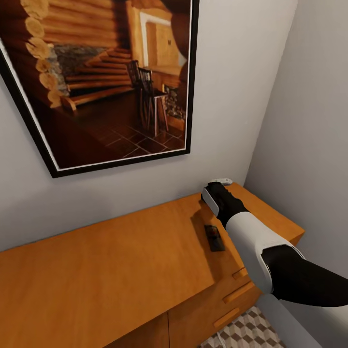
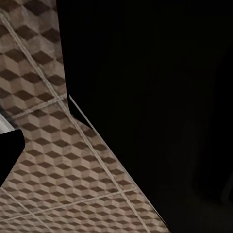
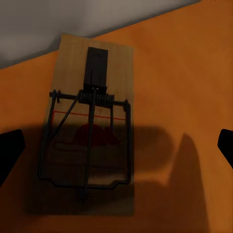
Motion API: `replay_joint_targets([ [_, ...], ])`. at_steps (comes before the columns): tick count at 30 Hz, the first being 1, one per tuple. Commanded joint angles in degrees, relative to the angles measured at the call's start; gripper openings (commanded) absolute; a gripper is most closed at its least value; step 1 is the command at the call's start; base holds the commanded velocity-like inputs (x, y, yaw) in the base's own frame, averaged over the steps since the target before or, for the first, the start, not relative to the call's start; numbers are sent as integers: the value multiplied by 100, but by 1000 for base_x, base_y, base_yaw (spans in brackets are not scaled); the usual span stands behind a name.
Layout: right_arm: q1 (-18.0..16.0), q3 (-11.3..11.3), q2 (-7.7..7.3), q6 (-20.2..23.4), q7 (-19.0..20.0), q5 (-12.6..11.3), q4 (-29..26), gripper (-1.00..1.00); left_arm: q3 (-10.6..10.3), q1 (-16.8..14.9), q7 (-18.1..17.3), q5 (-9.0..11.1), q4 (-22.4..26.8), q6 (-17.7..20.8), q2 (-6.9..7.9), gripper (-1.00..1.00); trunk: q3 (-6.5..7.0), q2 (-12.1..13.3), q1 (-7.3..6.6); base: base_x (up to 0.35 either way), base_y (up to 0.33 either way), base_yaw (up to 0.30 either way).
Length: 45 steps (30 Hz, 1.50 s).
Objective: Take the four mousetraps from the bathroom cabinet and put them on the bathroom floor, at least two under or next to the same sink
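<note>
Orange-brown cabinet [image 1: 121, 261] top carries two mousetraps [image 1: 214, 238], one [image 3: 87, 131] lying flat under the right end effector [image 3: 116, 145], fingers wide apart, holding nothing. Left end effector state: cannot tell.

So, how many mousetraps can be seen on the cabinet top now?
1. The mousetrap lies on the cabinet top beside the right arm. Others may be hidden behind that arm.

A large black-framed picture [image 1: 104, 82] of a log-cabin interior with stairs and chairs is hanging tilted on the pale grey wall [image 1: 232, 92]. A second grey wall [image 1: 309, 135] is meeting it at the corner.
</note>
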State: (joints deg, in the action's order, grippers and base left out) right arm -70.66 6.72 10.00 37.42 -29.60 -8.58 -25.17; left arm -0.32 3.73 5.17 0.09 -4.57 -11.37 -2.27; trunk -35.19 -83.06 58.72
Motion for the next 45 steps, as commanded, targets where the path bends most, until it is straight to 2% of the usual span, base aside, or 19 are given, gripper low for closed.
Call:
replay_joint_targets([
  [1, 0, 22, 0, 20, -50, -82, 135, 100, -3, 0, 20, -1, -9, -32, -2, 100, -6, -1, 1, 0, 0, 0],
  [45, 0, 13, 0, 11, -20, -91, 174, 100, -3, 14, 20, -1, -9, -32, -2, 100, -37, -1, 1, 0, 0, 0],
])
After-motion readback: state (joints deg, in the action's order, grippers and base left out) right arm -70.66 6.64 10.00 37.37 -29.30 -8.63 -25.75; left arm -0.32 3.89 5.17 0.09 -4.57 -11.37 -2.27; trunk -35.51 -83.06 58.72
